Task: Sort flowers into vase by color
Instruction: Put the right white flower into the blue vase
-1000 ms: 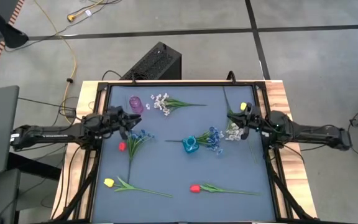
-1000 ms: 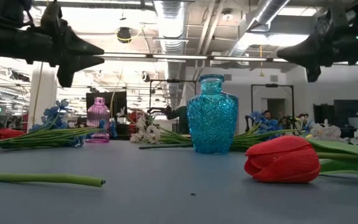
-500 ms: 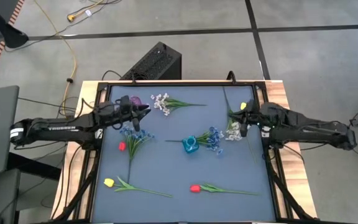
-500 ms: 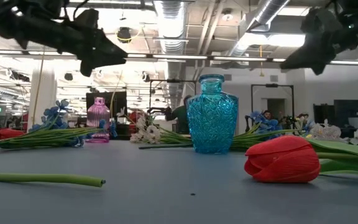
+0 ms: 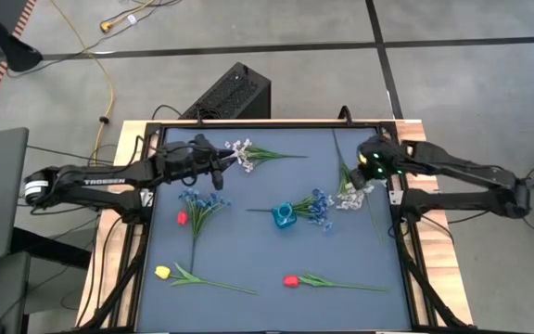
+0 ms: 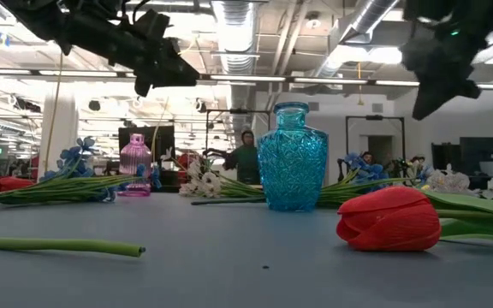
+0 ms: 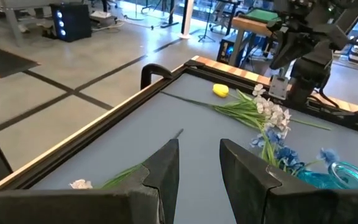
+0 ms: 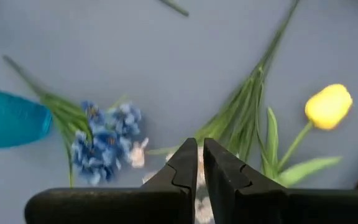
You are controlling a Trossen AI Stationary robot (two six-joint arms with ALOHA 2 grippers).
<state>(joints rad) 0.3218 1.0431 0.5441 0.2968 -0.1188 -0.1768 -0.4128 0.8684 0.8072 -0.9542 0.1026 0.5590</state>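
Right gripper (image 8: 200,163): jaws a narrow slit apart, empty, hanging over the white sprig (image 5: 348,197) and yellow tulip (image 8: 328,106) near the table's right edge. Left gripper (image 7: 197,163): jaws parted moderately, empty, above the far left of the table (image 5: 258,223) beside another white sprig (image 5: 240,153). Blue vase (image 5: 284,216) mid-table, pink vase (image 6: 134,165) farther back; red tulip (image 6: 387,218) and other flowers lying loose around. Probably light, floppy, blossoms easily crushed; best pinched on the thin stem, near the middle.
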